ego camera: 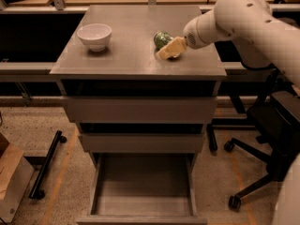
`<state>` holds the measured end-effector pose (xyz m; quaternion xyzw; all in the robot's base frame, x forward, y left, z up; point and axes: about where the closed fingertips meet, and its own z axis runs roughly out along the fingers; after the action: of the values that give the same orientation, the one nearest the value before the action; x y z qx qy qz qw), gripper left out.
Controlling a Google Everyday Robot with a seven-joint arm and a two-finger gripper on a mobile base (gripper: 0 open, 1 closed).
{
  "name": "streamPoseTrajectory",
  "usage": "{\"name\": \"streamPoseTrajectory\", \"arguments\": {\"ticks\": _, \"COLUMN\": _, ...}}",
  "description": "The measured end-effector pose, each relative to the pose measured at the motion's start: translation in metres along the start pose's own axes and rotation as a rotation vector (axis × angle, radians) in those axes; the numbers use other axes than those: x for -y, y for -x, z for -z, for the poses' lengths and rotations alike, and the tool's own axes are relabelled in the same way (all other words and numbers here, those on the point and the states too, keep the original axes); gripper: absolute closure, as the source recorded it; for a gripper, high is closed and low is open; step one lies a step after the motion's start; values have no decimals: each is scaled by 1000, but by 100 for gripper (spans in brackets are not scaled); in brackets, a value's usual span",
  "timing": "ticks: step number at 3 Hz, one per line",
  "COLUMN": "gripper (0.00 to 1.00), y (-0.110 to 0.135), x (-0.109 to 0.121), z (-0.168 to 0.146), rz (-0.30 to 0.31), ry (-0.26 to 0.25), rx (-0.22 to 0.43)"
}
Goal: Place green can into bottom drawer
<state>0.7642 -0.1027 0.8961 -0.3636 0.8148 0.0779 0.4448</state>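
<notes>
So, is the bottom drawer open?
Open: the bottom drawer is pulled out, floor visible. The gripper is at the green can on the cabinet top.

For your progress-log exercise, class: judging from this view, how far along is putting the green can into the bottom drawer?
Done: the bottom drawer stands pulled open, with nothing in it. Under way: the gripper is open just above the green can, which lies on the cabinet top; it is not held yet. Left: lifting the can, carrying it down and setting it in the drawer.
</notes>
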Motion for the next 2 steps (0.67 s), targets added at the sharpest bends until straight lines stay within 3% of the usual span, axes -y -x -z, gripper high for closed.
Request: {"name": "streamPoseTrajectory", "arguments": {"ticks": 2, "gripper": 0, "y": 5, "x": -1, "z": -57, "rz": -91, "ry": 1, "rx": 34}}
